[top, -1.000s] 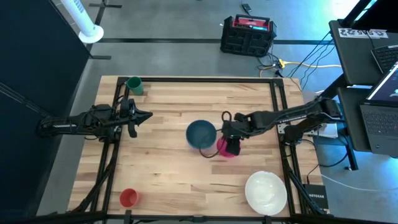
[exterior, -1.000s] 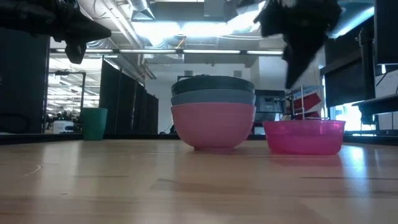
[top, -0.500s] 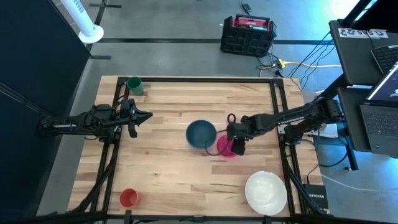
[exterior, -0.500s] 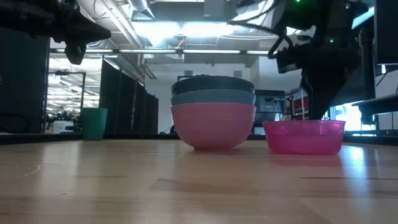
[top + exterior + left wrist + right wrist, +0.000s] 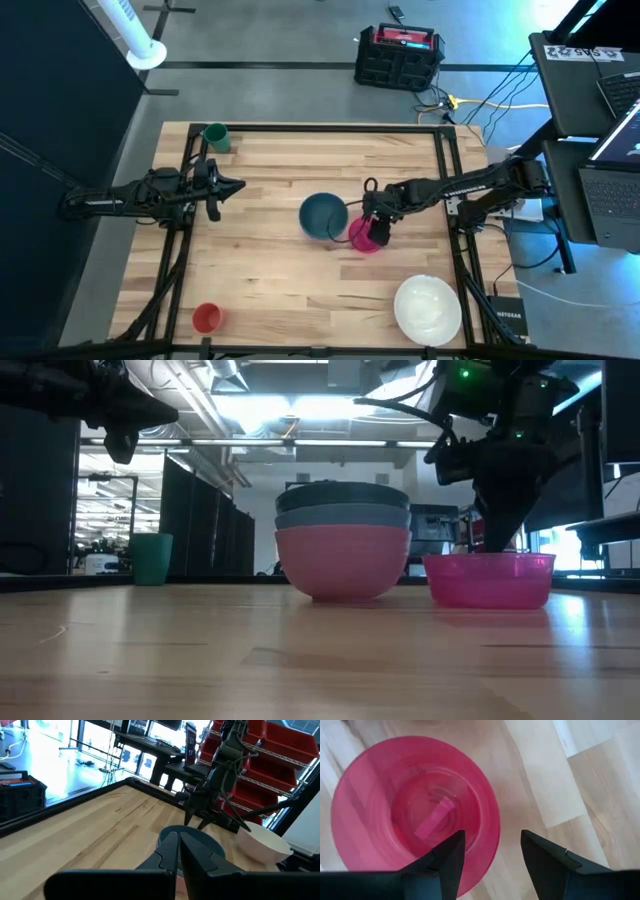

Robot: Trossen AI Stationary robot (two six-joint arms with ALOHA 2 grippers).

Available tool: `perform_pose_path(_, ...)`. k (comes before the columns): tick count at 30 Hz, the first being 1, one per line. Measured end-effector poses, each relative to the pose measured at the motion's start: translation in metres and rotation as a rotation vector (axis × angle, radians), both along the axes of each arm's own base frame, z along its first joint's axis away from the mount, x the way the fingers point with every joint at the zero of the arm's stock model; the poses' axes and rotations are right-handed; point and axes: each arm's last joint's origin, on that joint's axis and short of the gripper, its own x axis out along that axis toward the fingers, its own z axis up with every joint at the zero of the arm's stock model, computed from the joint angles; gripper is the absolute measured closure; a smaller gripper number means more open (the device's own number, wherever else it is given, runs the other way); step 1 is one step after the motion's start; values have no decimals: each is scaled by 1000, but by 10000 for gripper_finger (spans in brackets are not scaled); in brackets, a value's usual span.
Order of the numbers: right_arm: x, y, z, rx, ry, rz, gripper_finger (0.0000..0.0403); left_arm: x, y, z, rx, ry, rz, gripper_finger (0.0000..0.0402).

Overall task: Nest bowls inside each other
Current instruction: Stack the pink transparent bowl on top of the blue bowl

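Note:
A stack of bowls (image 5: 343, 555) stands mid-table: a pale pink one below, with a light blue and a dark teal bowl (image 5: 323, 215) nested in it. Just to its right, the small magenta bowl (image 5: 362, 236) rests on its base. My right gripper (image 5: 492, 852) points down over the magenta bowl's right rim (image 5: 495, 832). It is open, with one finger inside the bowl and one outside, apart from the wall. The large white bowl (image 5: 428, 308) sits at the near right. My left gripper (image 5: 235, 186) hovers shut at the table's left.
A green cup (image 5: 216, 137) stands at the far left corner and a red cup (image 5: 206, 318) at the near left. Black frame rails (image 5: 448, 170) run along the table's left, far and right sides. Bare wood lies between the stack and the left arm.
My right gripper has come down from well above the table onto the magenta bowl's rim, tipping more steeply downward. The bowls have stayed where they were.

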Motion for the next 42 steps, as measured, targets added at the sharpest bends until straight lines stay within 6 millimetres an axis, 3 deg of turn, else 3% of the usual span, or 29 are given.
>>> perform_pose_path(8,6,0,-10,5,19,2,284,0,0,0,2,1,0,402)
perform_pose_path(15,6,-1,-13,-5,33,-1,391,0,0,0,-1,-1,0,402)
perform_pose_path(23,5,-1,-9,-9,23,-5,402,0,0,0,-1,-1,0,402)
perform_pose_path(42,20,-2,110,-113,-126,72,403,0,0,0,-2,-2,0,402)
